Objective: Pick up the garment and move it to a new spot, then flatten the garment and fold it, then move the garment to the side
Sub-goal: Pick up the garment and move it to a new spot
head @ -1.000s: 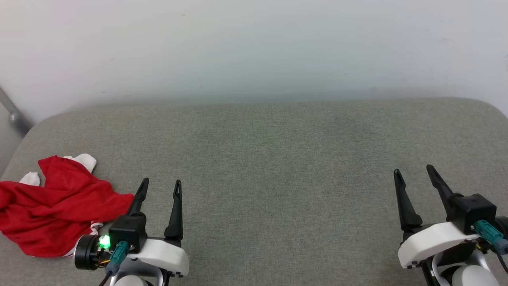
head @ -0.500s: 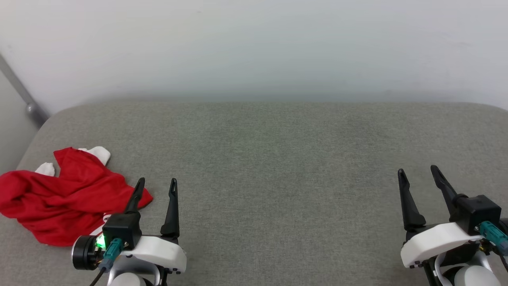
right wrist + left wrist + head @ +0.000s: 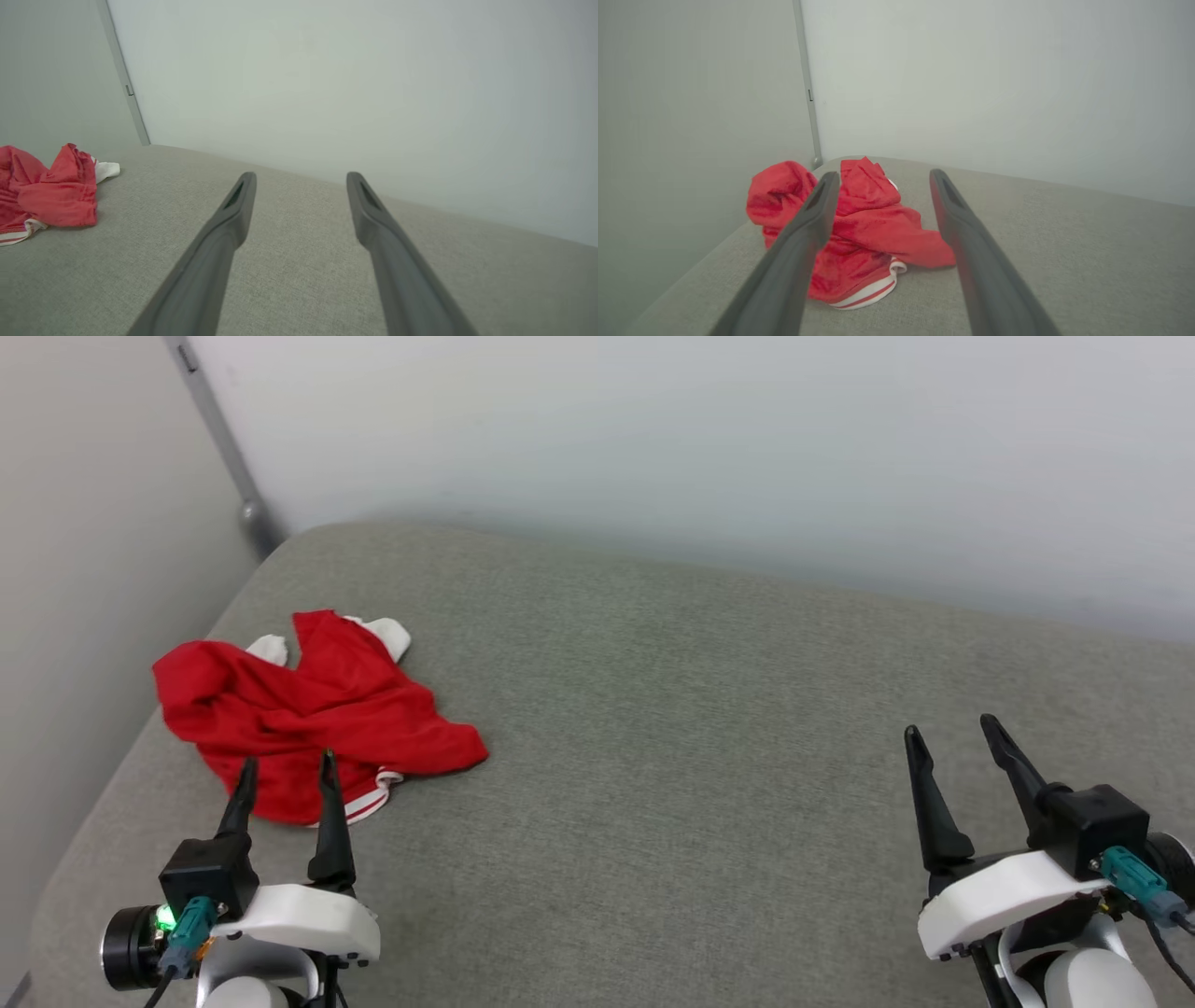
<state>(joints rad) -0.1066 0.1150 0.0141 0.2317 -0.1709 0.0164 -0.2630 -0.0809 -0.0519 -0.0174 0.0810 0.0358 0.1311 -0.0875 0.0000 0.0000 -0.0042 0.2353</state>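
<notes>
The garment (image 3: 317, 714) is a red shirt with white sleeves and striped trim, lying crumpled near the far left corner of the grey padded surface (image 3: 709, 728). My left gripper (image 3: 287, 770) is open just in front of its near edge, fingers pointing at it, nothing between them. In the left wrist view the garment (image 3: 864, 228) lies straight ahead beyond the open left gripper (image 3: 880, 179). My right gripper (image 3: 948, 733) is open and empty at the lower right, far from the shirt. The right wrist view has the garment (image 3: 46, 191) at its left edge, well left of the right gripper (image 3: 301, 179).
A pale wall runs behind the surface, and a side wall with a grey vertical strip (image 3: 224, 439) meets it at the far left corner. The surface's left edge (image 3: 121, 775) lies close beside the garment. Bare grey fabric stretches between the two grippers.
The head camera has turned left, bringing the corner and the whole garment into view. The left gripper now points straight at the garment's near edge. Both grippers stay open.
</notes>
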